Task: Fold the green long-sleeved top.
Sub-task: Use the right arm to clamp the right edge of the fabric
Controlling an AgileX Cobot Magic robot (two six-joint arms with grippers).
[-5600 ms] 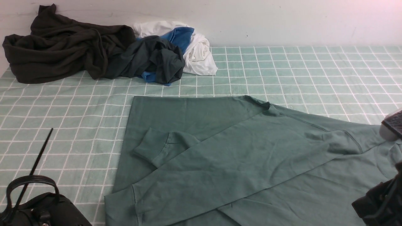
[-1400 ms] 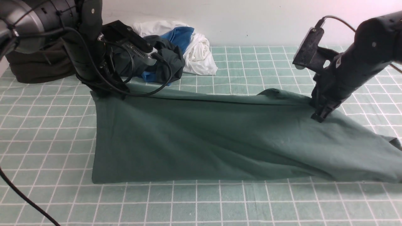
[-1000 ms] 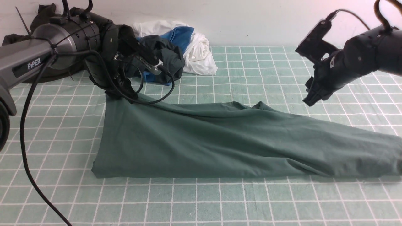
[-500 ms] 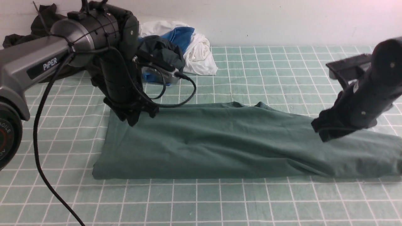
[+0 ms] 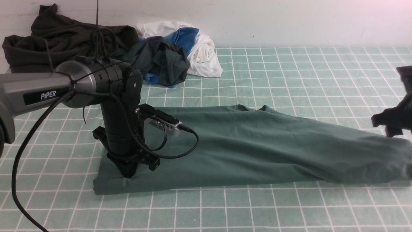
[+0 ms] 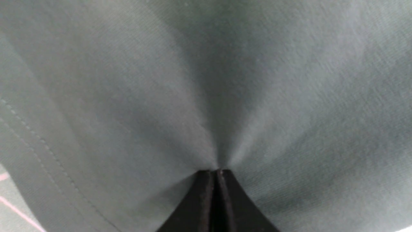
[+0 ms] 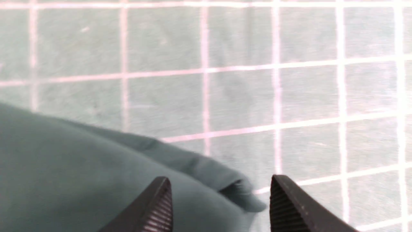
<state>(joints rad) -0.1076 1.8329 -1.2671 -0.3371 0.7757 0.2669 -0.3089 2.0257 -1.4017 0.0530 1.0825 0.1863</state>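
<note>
Since the long fold landed, left hand [image 5: 128,172] moved to the 8 o'clock corner of the green long-sleeved top [image 5: 257,148], banded across the bench [image 5: 225,209], and shut its jaws there; right hand [image 5: 391,124] backed off to 3 o'clock, jaws wide. Cross-fold likely next.

In the front view the right edge cuts off part of the blurred right gripper [image 5: 392,124] and the end of the green long-sleeved top [image 5: 257,148], whose near-left part the left arm [image 5: 117,129] hides.

"PiPER" on left arm [image 5: 19,94]
</note>
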